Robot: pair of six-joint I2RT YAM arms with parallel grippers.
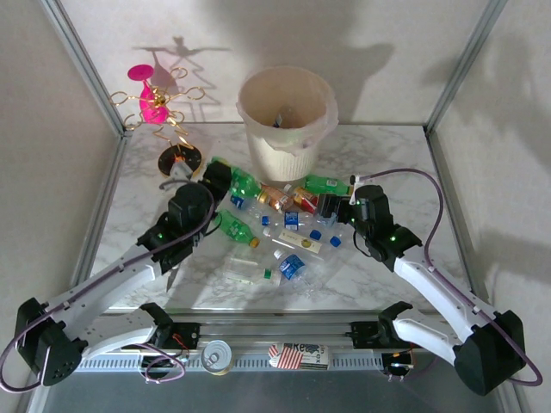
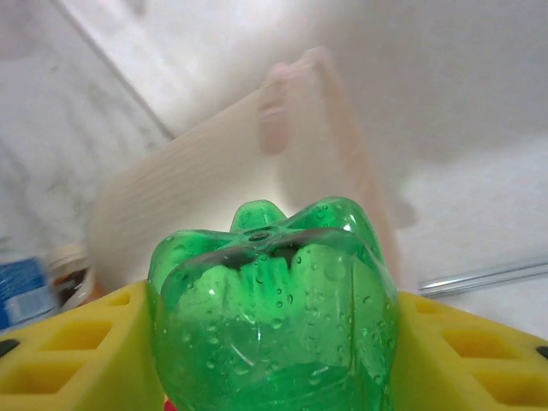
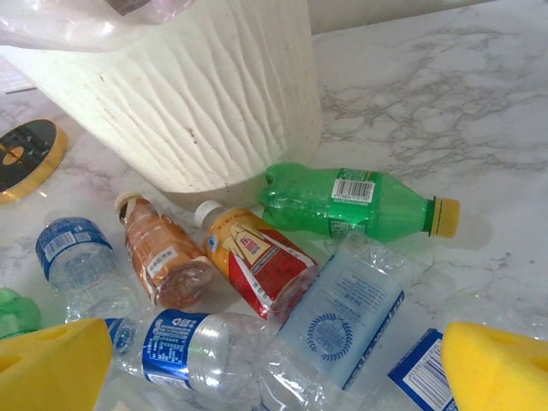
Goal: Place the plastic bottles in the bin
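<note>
Between the left gripper's (image 2: 274,342) yellow pads (image 2: 60,355), a green bottle (image 2: 274,291) sat clamped, base toward the camera, the bin's (image 2: 171,223) ribbed wall blurred behind. From the right wrist, the right gripper's (image 3: 274,372) fingers (image 3: 497,368) stood wide apart above loose plastic bottles (image 3: 197,351), a yellow-capped green one (image 3: 342,201) lying near the bin's foot. Overhead, liner (image 1: 328,120) covered the bin's rim.
</note>
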